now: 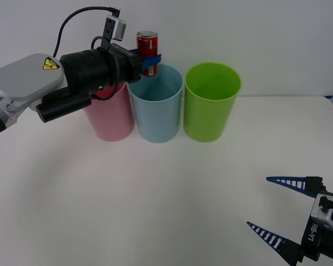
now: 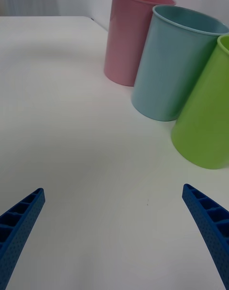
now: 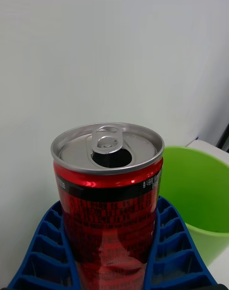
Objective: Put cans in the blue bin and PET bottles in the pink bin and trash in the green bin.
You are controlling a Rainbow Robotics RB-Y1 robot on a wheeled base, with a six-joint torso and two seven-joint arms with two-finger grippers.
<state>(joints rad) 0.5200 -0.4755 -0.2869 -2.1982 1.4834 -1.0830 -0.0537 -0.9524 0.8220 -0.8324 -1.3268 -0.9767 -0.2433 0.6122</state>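
Your left gripper (image 1: pixel 148 61) is pinching the small red drink can (image 1: pixel 146 46) upright, above the far-left rim of the tall light-blue plastic bin (image 1: pixel 155 111). Centre it over the opening before you release. Right gripper (image 1: pixel 277 210) parked near-right, jaws spread.

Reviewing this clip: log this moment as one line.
left gripper: shut on red can, upright above blue bin | right gripper: open, idle | not released
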